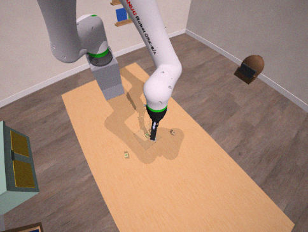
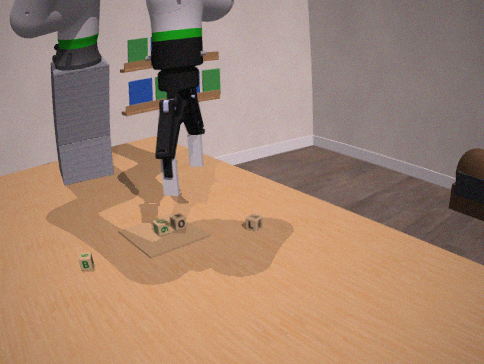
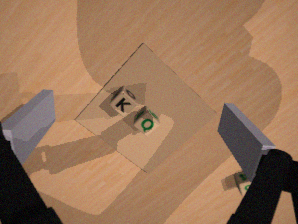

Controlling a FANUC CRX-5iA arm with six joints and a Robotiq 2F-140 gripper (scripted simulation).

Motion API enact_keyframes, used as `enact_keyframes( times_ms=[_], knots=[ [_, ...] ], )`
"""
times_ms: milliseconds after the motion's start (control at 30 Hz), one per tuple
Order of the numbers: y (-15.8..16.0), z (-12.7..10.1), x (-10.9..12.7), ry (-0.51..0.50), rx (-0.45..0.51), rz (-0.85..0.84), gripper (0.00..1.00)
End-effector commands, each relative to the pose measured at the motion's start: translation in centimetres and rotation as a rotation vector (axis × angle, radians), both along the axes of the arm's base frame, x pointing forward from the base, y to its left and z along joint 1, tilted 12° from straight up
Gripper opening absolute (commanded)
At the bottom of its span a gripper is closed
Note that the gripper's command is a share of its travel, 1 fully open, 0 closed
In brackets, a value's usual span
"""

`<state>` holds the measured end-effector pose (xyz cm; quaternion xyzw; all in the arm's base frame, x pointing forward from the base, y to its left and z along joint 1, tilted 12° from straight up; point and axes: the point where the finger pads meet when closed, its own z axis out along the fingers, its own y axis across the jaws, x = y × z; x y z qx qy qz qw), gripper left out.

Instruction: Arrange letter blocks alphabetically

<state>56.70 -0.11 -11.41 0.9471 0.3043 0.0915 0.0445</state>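
The gripper (image 1: 153,139) (image 2: 184,179) (image 3: 137,112) is open and empty, above the mat (image 1: 146,145) (image 2: 150,247) (image 3: 175,95). On the mat, a block with a black K on top (image 2: 178,221) (image 3: 122,101) lies beside a block with a green Q on top (image 1: 147,135) (image 2: 161,227) (image 3: 146,121). Their letters point about the same way. A block with a black L on one side (image 1: 172,132) (image 2: 254,223) lies off the mat; its top is unreadable. A block with green marks (image 1: 126,155) (image 2: 86,262) (image 3: 244,184) lies off the mat too, B on one side, apparently a digit on top.
The blocks and mat are on the wooden table (image 1: 191,191) (image 2: 300,300). The robot's grey pedestal (image 1: 108,78) (image 2: 82,125) stands at the table's far end. The arm's shadow falls across the mat. In the wrist view the right finger partly hides the green-marked block.
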Motion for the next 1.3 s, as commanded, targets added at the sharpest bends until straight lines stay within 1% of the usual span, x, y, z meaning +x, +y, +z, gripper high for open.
enact_keyframes(
  times_ms=[0,167,233,267,733,800,833,1267],
  knots=[
    [0.7,0.0,0.6,-0.012,0.007,-0.139,1.00],
    [1.4,0.1,1.2,-0.017,0.038,-0.286,1.00],
    [1.4,0.1,1.2,-0.017,0.038,-0.286,1.00],
    [1.9,0.1,1.5,-0.021,0.056,-0.371,1.00],
    [4.0,0.2,3.1,-0.036,0.139,-0.765,1.00],
    [4.0,0.2,3.1,-0.036,0.139,-0.765,1.00],
    [4.5,0.2,3.4,-0.040,0.157,-0.851,1.00],
    [6.6,0.2,4.7,-0.054,0.235,-1.217,1.00]
  ],
)
